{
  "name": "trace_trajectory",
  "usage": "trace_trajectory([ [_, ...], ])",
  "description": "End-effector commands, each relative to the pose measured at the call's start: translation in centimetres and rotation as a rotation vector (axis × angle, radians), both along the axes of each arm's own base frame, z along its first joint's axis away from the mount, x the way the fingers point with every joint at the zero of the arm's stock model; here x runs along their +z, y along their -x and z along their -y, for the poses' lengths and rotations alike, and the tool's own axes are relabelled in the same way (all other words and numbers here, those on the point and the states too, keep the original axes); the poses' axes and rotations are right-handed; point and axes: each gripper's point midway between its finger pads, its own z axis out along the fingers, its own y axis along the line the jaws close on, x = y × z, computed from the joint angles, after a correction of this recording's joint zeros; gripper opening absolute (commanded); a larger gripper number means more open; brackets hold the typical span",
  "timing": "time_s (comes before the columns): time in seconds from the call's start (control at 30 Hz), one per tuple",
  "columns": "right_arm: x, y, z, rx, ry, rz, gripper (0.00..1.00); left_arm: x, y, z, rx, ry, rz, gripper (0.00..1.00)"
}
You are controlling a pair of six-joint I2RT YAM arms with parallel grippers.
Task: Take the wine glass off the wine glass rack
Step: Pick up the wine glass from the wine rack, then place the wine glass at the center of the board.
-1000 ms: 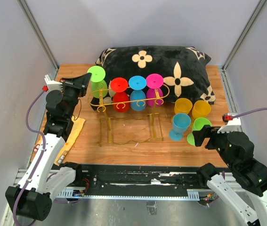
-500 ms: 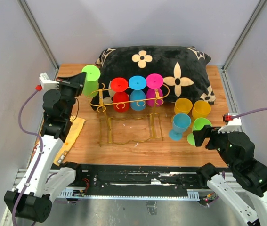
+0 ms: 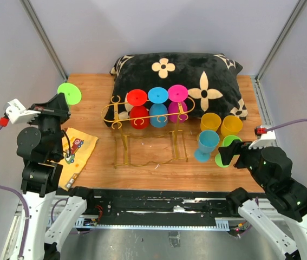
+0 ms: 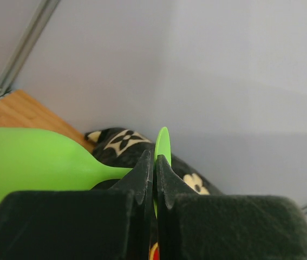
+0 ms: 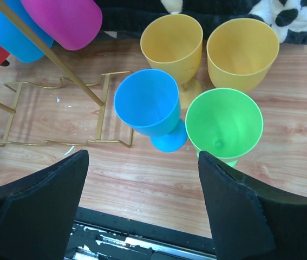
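Top external: rack (image 3: pixel 142 116), three glasses (image 3: pixel 158 106); left claw (image 4: pixel 154 162) clamps green glass (image 4: pixel 34 162); right claw (image 5: pixel 142 157) gaping.

- Bright, diffuse light; only soft shadows on the table (image 3: pixel 158 173) under the wine glass rack (image 3: pixel 122 151).
- Left wrist view: the left gripper (image 4: pixel 154 165) and green wine glass (image 4: pixel 34 162) blur up close.
- Right wrist view is sharp, evenly lit.

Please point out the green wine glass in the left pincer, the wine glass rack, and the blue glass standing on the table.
held green wine glass (image 3: pixel 69 93), top external view, on its foot.
wine glass rack (image 3: pixel 149 117), top external view, on its upper rail.
standing blue glass (image 5: pixel 145 103), right wrist view, inside its bowl.
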Motion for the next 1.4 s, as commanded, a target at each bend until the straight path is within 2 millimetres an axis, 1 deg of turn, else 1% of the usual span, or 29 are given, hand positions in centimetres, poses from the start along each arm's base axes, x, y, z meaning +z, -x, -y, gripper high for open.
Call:
trace_trajectory([
  [0.0,2.3,-0.4,-1.1,0.03,-0.059,0.044,0.83,-2.6,1.9,-2.3,0.116,-0.07,-0.13,0.0],
  [0.07,2.4,-0.5,-1.4,0.039,-0.074,0.042,0.83,-3.2,2.7,-2.8,0.136,-0.08,-0.153,0.01],
  [0.13,2.3,-0.6,-1.8,0.049,-0.09,0.041,0.83,-4.1,3.0,-2.7,0.124,-0.103,-0.195,0.0],
  [0.17,2.3,-0.7,-2.0,0.052,-0.097,0.04,0.83,-4.9,3.1,-2.5,0.112,-0.113,-0.229,0.0],
  [0.2,2.3,-0.8,-2.1,0.056,-0.103,0.042,0.83,-5.2,3.2,-2.5,0.11,-0.121,-0.24,0.0],
  [0.3,2.2,-0.9,-2.4,0.059,-0.115,0.03,0.83,-6.4,4.2,-2.9,0.123,-0.16,-0.284,0.01],
  [0.37,1.9,-0.9,-2.5,0.058,-0.118,0.026,0.83,-7.2,4.2,-2.3,0.083,-0.201,-0.323,0.01],
  [0.43,1.7,-1.1,-2.6,0.058,-0.121,0.024,0.83,-8.6,3.9,-0.9,0.0,-0.214,-0.384,0.01],
  [0.5,1.6,-1.1,-2.7,0.06,-0.12,0.02,0.83,-10.3,3.6,1.4,-0.135,-0.215,-0.434,0.01],
  [0.57,1.5,-1.2,-2.8,0.063,-0.119,0.016,0.83,-12.2,3.8,3.3,-0.241,-0.176,-0.489,0.0],
  [0.7,1.5,-1.2,-2.8,0.062,-0.124,0.016,0.83,-15.5,5.1,6.5,-0.417,-0.084,-0.576,0.01],
  [0.83,1.6,-1.3,-3.4,0.083,-0.136,0.009,0.83,-18.2,6.5,8.7,-0.542,-0.011,-0.615,0.01],
  [0.97,1.4,-1.2,-4.1,0.103,-0.16,-0.015,0.83,-20.5,7.6,12.3,-0.776,0.008,-0.675,0.01],
  [1.03,1.3,-1.1,-4.3,0.109,-0.174,-0.02,0.83,-21.1,8.3,14.1,-0.915,-0.003,-0.694,0.01],
  [1.1,1.1,-1.0,-4.4,0.117,-0.186,-0.019,0.83,-21.1,8.8,15.2,-1.018,-0.047,-0.672,0.0],
  [1.17,1.1,-0.9,-4.6,0.122,-0.198,-0.015,0.83,-20.8,9.0,15.6,-1.056,-0.066,-0.651,0.01],
  [1.23,1.2,-0.9,-4.7,0.129,-0.206,-0.011,0.83,-20.7,9.6,16.4,-1.13,-0.074,-0.64,0.01],
  [1.37,1.4,-1.0,-5.2,0.145,-0.226,-0.003,0.83,-22.6,10.7,17.3,-1.243,-0.051,-0.713,0.0],
])
